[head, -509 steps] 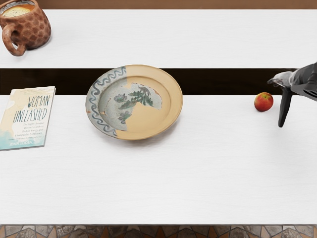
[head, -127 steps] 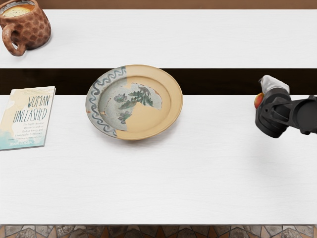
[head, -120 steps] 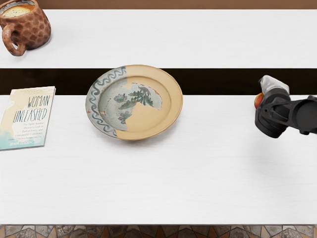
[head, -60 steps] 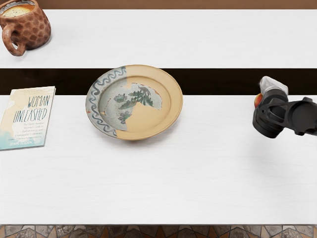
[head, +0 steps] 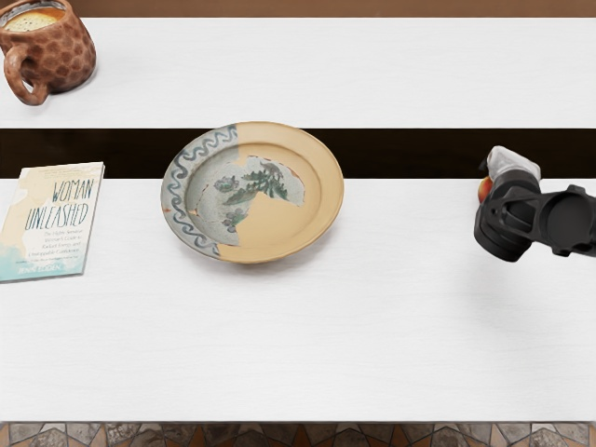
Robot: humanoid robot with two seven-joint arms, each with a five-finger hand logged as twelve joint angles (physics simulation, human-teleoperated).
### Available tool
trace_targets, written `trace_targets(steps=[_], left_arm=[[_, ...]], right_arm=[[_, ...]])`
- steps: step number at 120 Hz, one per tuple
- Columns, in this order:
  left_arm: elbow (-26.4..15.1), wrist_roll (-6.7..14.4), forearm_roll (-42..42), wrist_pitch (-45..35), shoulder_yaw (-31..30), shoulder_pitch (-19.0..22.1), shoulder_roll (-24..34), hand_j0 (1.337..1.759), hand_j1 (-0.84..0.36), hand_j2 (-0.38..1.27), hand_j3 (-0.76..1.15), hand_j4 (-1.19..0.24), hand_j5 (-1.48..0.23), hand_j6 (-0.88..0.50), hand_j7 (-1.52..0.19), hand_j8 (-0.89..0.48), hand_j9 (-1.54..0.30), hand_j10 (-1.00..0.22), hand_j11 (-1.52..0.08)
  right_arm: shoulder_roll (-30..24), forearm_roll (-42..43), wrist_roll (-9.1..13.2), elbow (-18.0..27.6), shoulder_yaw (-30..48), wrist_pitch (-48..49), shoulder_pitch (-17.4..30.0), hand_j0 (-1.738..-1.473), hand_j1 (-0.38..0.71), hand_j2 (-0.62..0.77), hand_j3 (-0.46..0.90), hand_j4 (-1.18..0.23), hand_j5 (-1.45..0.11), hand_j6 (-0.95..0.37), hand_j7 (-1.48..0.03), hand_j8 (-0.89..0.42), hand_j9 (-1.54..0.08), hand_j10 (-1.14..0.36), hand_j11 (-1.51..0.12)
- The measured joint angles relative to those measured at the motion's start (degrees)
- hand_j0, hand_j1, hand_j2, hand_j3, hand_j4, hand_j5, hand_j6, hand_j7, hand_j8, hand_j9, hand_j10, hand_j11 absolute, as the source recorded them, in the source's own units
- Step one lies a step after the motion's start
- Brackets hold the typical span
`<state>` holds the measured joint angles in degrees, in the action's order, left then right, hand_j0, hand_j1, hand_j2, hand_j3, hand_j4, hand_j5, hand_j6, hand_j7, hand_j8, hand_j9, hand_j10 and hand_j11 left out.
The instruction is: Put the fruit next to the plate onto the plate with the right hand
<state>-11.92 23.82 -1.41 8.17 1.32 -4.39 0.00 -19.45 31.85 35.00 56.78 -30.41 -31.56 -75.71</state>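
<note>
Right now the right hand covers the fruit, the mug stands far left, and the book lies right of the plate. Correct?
No. The head view shows the book left of the plate, not right. The right hand covers the fruit; the mug stands far left.

Bright, even light; soft shadow under plate (head: 326,197)

Up close, a wide white table (head: 298,326), plain and smooth. Behind it, a second white table (head: 326,70), just as pale. Between the two, a dark brown gap (head: 419,154). Along the very bottom, a thin strip of floor (head: 298,436) with small tiles in brown, grey and orange. At the very top, a brown band (head: 326,7), maybe a wall. Soft, even light all over.
</note>
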Motion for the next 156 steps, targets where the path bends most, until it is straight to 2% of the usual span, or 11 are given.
trace_targets(steps=[64, 87, 156], left_arm=[[-0.11, 0.01, 0.00, 0.00, 0.00, -0.09, 0.00, 1.658, 0.34, 0.00, 0.00, -0.01, -0.01, -0.01, -0.01, -0.01, -0.01, -0.01, -0.01], [-0.12, 0.03, 0.00, 0.00, 0.00, -0.09, 0.00, 1.658, 0.34, 0.00, 0.00, -0.01, -0.01, -0.01, -0.01, -0.01, -0.01, -0.01, -0.01], [-0.12, 0.01, 0.00, 0.00, 0.00, -0.13, 0.00, 1.658, 0.34, 0.00, 0.00, -0.01, -0.01, -0.01, -0.01, -0.01, -0.01, -0.01, -0.01]], right_arm=[[-0.04, 0.03, 0.00, 0.15, 0.00, 0.09, 0.17, -1.658, 0.19, -0.07, 0.00, -0.46, -0.60, -0.46, -0.60, -0.46, -0.60, -0.46, -0.60], [-0.05, 0.16, 0.00, 0.17, 0.01, 0.30, 0.21, -1.657, 0.21, -0.05, 0.00, -0.49, -0.64, -0.50, -0.64, -0.44, -0.64, -0.49, -0.64], [-0.27, 0.43, 0.06, 0.60, 0.13, 0.70, 0.18, -1.653, 0.24, 0.00, 0.00, -0.60, -0.76, -0.44, -0.77, -0.38, -0.77, -0.59, -0.77]])
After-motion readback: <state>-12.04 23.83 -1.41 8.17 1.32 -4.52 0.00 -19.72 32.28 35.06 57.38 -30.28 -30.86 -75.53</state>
